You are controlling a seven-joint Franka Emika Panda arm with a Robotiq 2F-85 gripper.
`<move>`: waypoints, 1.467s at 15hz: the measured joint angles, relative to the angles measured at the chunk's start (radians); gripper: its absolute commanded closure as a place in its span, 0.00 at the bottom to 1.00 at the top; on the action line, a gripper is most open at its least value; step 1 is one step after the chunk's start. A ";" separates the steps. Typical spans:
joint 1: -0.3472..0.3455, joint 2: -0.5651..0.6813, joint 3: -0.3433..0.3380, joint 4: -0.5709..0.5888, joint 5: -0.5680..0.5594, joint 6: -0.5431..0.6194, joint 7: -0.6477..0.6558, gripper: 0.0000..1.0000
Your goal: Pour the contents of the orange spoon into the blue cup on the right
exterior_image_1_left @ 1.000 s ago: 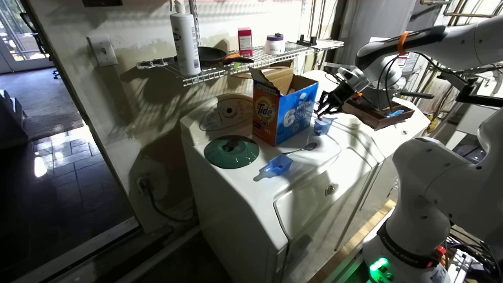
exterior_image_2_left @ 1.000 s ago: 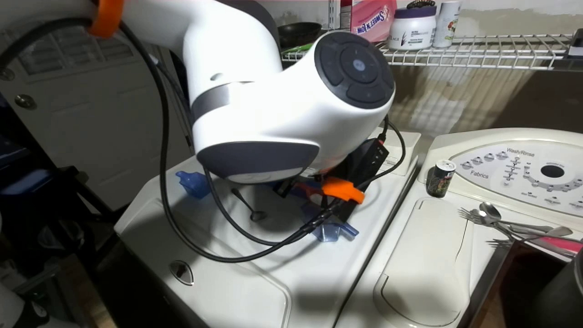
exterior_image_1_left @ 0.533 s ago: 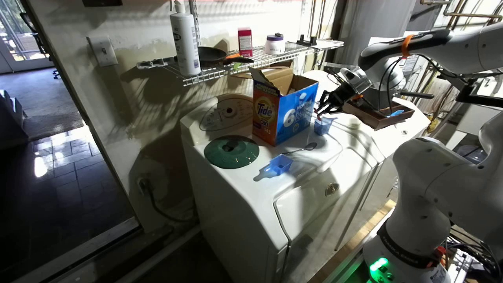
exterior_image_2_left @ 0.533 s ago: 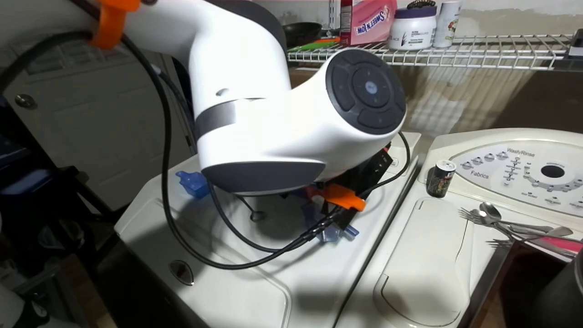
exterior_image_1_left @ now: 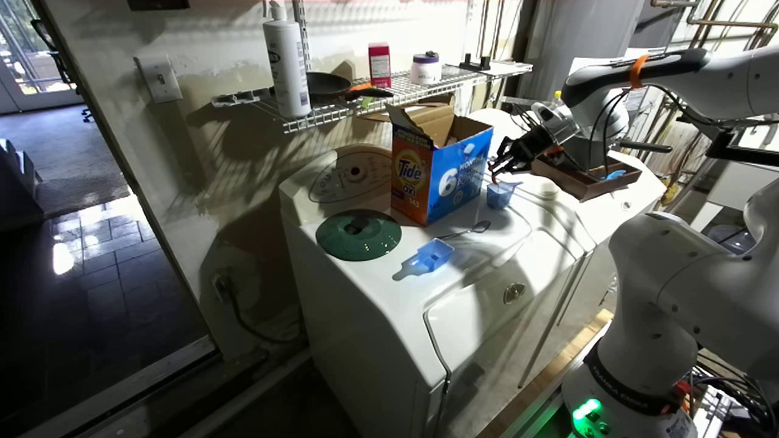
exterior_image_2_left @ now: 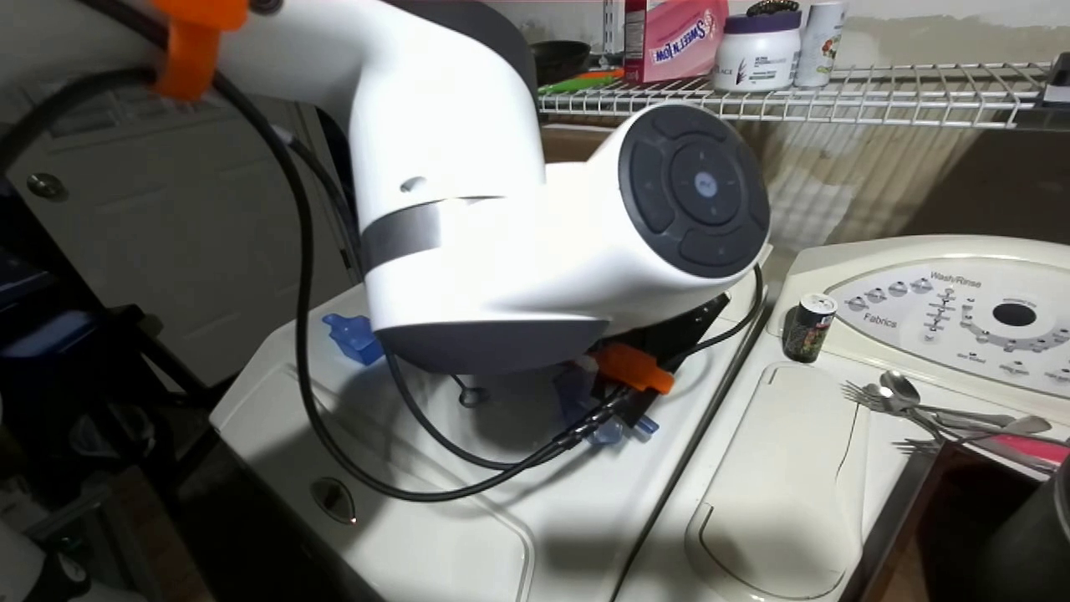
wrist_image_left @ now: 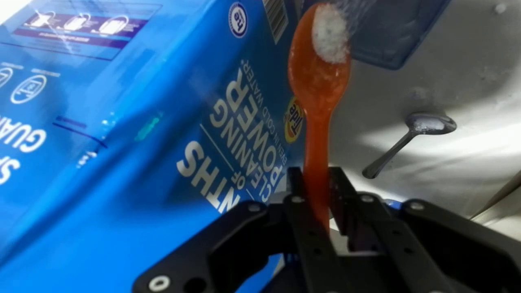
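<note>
The wrist (exterior_image_2_left: 518, 259) is sinking, my claw (wrist_image_left: 315, 174) is pinching the orange spoon (wrist_image_left: 318, 95), and I'm risking powder (wrist_image_left: 330, 36) missing the blue cup (exterior_image_1_left: 499, 197) below if tipping off-centre.

I pinch the orange spoon (wrist_image_left: 317, 95) in my gripper (wrist_image_left: 315, 179) at five o'clock in the wrist view, bowl at one, white powder (wrist_image_left: 329, 38) in it, the blue cup (wrist_image_left: 395, 36) partly behind at two, a metal spoon (wrist_image_left: 412, 133) at three, the blue box (wrist_image_left: 163, 134) across nine.
</note>
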 measured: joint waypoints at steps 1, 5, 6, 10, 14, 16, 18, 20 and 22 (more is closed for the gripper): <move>-0.002 -0.009 0.002 0.002 0.000 -0.005 0.005 0.95; -0.011 -0.045 0.008 0.006 0.001 -0.018 0.025 0.95; -0.013 -0.053 0.009 0.006 0.001 -0.018 0.029 0.95; -0.020 -0.067 0.015 0.010 0.001 -0.018 0.045 0.95; -0.024 -0.072 0.023 0.016 0.001 -0.018 0.059 0.95; -0.025 -0.075 0.024 0.017 0.001 -0.018 0.064 0.95; -0.026 -0.076 0.026 0.017 0.001 -0.018 0.067 0.95; -0.027 -0.078 0.028 0.017 0.002 -0.018 0.068 0.95; -0.028 -0.080 0.032 0.017 0.003 -0.018 0.069 0.95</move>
